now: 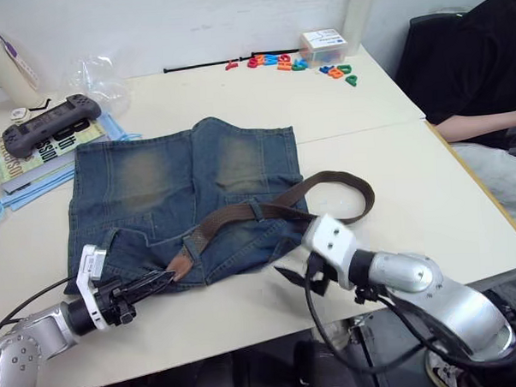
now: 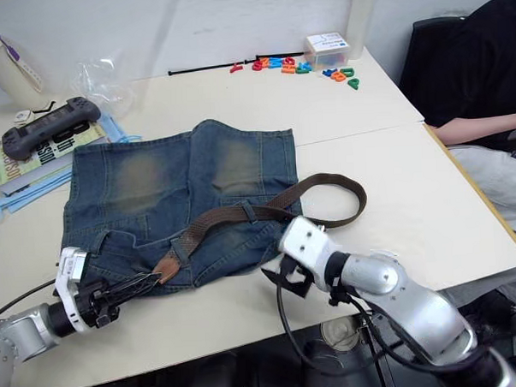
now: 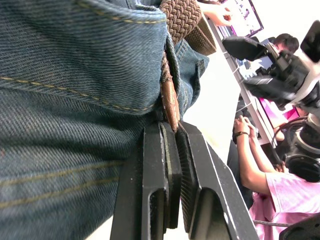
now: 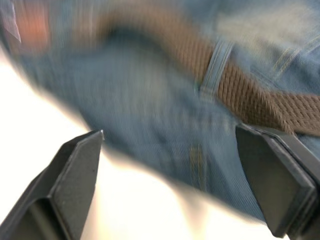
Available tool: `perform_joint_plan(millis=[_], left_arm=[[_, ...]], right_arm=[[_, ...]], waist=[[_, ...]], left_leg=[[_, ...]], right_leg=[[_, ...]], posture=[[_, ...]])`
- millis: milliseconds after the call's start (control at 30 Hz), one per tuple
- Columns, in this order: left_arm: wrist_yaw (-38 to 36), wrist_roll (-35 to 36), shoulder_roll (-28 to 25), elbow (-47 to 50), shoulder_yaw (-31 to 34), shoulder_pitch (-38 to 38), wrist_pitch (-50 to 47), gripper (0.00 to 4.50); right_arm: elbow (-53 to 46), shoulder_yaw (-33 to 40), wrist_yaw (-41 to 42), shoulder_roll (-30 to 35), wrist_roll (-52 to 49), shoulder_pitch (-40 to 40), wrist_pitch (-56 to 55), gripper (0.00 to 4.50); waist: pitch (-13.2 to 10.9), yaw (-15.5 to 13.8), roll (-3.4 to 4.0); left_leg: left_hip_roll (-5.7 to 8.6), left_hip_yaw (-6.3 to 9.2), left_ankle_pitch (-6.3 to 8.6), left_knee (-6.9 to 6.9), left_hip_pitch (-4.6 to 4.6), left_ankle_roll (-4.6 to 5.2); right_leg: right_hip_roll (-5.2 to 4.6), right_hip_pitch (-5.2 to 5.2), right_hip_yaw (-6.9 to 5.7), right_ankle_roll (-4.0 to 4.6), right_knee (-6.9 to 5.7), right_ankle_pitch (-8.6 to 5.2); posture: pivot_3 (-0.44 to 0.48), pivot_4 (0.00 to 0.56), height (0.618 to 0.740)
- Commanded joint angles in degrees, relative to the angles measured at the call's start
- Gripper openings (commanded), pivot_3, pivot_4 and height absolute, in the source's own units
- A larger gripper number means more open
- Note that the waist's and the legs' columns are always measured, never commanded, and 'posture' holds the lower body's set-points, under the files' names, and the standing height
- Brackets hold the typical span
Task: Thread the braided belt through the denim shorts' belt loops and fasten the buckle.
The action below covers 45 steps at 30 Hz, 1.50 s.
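Note:
The denim shorts [image 1: 181, 192] lie flat in the middle of the table, waistband toward me. The braided belt [image 1: 267, 206] runs along the waistband, passes under a belt loop [image 1: 255, 209] and curls into a bend off the shorts' right side [image 1: 361, 197]. Its tan tip [image 1: 178, 265] lies at the near left waistband. My left gripper [image 3: 172, 129] is shut on that tip, its fingers [image 1: 151, 286] low at the shorts' near edge. My right gripper [image 4: 170, 165] is open, hovering just off the near right hem [image 1: 298, 276], facing the belt and loop [image 4: 212, 70]. The buckle is hidden.
A book with a black game controller [image 1: 49, 125] lies at the far left, beside a plastic bag [image 1: 99, 76] and a bottle [image 1: 4, 63]. Toy letters [image 1: 295, 63] and a small box [image 1: 323, 45] sit at the back. A person [image 1: 475, 72] sits at the right.

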<state>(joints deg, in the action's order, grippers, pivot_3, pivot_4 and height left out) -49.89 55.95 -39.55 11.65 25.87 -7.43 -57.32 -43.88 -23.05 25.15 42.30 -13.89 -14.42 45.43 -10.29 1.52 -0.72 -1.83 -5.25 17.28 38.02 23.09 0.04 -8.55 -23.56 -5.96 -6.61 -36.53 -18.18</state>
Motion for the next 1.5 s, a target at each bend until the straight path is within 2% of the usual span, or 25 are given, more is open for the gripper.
perform_joint_plan(millis=[33, 200, 300, 333, 400, 633, 667, 900, 1000, 1133, 1300, 1500], left_arm=[[0.27, 0.64, 0.46, 1.44, -0.73, 0.45, 0.58, 0.0], [0.55, 0.72, 0.84, 1.55, -1.14, 0.63, 0.97, 0.0], [0.78, 0.77, 1.09, 1.73, -1.35, 0.6, 1.19, 0.0], [0.87, 0.77, 1.22, 1.78, -1.4, 0.62, 1.29, 0.0], [1.03, 0.81, 1.43, 1.82, -1.5, 0.64, 1.52, 0.0], [1.53, 0.86, 2.36, 2.27, -2.12, 0.58, 2.32, 0.0], [1.6, 0.84, 2.62, 2.43, -2.34, 0.56, 2.42, 0.0], [2.73, 1.0, 4.6, 2.49, -4.19, 2.88, 3.09, 0.0], [3.65, 1.22, 5.96, 3.16, -5.48, 4.46, 3.17, 0.0], [4.57, 1.1, 7.13, 3.55, -6.56, 5.77, 3.51, 0.0], [4.73, 0.92, 7.63, 3.86, -7.39, 6.3, 3.84, 0.0], [4.96, 0.6, 8.07, 4.38, -8.26, 6.51, 4.63, 0.0]], right_arm=[[1.84, -7.94, -0.8, 2.23, 14.06, -1.28, -10.42, 4.47], [9.24, -11.89, -2.38, 1.24, 25.57, -3.86, -14.08, 4.47], [12.31, -13.14, -0.91, -0.22, 29.2, -4.0, -13.8, 4.47], [13.25, -13.72, -0.34, -0.51, 30.31, -3.88, -14.24, 4.25], [14.61, -13.99, 0.13, -1.55, 32.02, -3.64, -15.14, 3.71], [15.71, -10.45, 0.81, -3.09, 35.0, -1.64, -17.55, 0.33], [15.83, -9.66, 0.76, -2.84, 35.52, -1.44, -18.16, 0.04], [17.02, 0.7, 1.27, 3.74, 36.91, 2.16, -22.62, 0.04], [19.42, 7.17, 2.41, 7.5, 35.35, 4.52, -23.98, 0.04], [24.72, 11.98, 3.51, 10.18, 35.35, 5.41, -24.8, 0.04], [30.49, 13.76, 3.93, 11.6, 36.9, 3.49, -25.92, 0.04], [29.56, 14.17, 4.94, 7.99, 35.16, 3.2, -24.76, 0.04]], waist=[[0.0, 0.02, -0.03], [-0.01, -0.14, -0.08], [0.03, -0.17, -0.14], [0.04, -0.15, -0.15], [0.08, -0.13, -0.22], [0.12, -0.4, -0.28], [0.12, -0.49, -0.29], [0.11, -1.79, -0.29], [0.1, -2.29, -0.29], [0.1, -2.39, -0.29], [0.1, -2.71, -0.29], [0.1, -2.69, -0.29]], left_leg=[[0.0, -0.01, -0.02, 0.0, 0.0, -0.03], [0.01, -0.01, -0.03, 0.15, 0.0, -0.01], [0.0, 0.03, -0.03, 0.17, 0.0, 0.0], [0.0, 0.05, -0.04, 0.17, 0.0, 0.0], [0.0, 0.04, -0.04, 0.18, -0.03, 0.0], [0.01, 0.08, -0.05, 0.22, -0.05, 0.02], [0.02, 0.08, -0.05, 0.23, -0.05, 0.03], [0.06, 0.09, -0.05, 0.29, -0.02, 0.06], [0.08, 0.07, -0.04, 0.3, 0.0, 0.1], [0.06, 0.05, -0.05, 0.31, 0.0, 0.1], [0.06, 0.02, -0.08, 0.39, 0.0, 0.12], [0.05, 0.03, -0.08, 0.42, 0.0, 0.12]], right_leg=[[0.0, 0.0, 0.0, 0.0, 0.0, 0.0], [-0.02, 0.07, 0.0, -0.04, -0.01, 0.02], [-0.01, 0.09, -0.02, -0.05, -0.01, 0.03], [-0.01, 0.1, -0.03, -0.05, -0.01, 0.03], [-0.01, 0.14, -0.03, -0.05, -0.01, 0.03], [-0.04, 0.2, -0.04, -0.05, -0.04, 0.03], [-0.04, 0.2, -0.04, -0.05, -0.04, 0.03], [-0.04, 0.21, -0.06, -0.08, -0.02, 0.05], [-0.06, 0.23, -0.05, -0.1, 0.01, 0.07], [-0.02, 0.23, -0.05, -0.11, 0.0, 0.09], [-0.02, 0.26, -0.06, -0.11, -0.01, 0.09], [-0.01, 0.28, -0.07, -0.11, -0.01, 0.09]], posture=[[0.0, 0.15, 0.703], [0.0, 0.15, 0.703], [0.0, 0.15, 0.703], [0.0, 0.15, 0.703], [0.0, 0.15, 0.703], [0.0, 0.15, 0.703], [0.0, 0.15, 0.703], [0.0, 0.15, 0.703], [0.0, 0.15, 0.703], [0.0, 0.15, 0.703], [0.0, 0.15, 0.703], [0.0, 0.15, 0.703]])
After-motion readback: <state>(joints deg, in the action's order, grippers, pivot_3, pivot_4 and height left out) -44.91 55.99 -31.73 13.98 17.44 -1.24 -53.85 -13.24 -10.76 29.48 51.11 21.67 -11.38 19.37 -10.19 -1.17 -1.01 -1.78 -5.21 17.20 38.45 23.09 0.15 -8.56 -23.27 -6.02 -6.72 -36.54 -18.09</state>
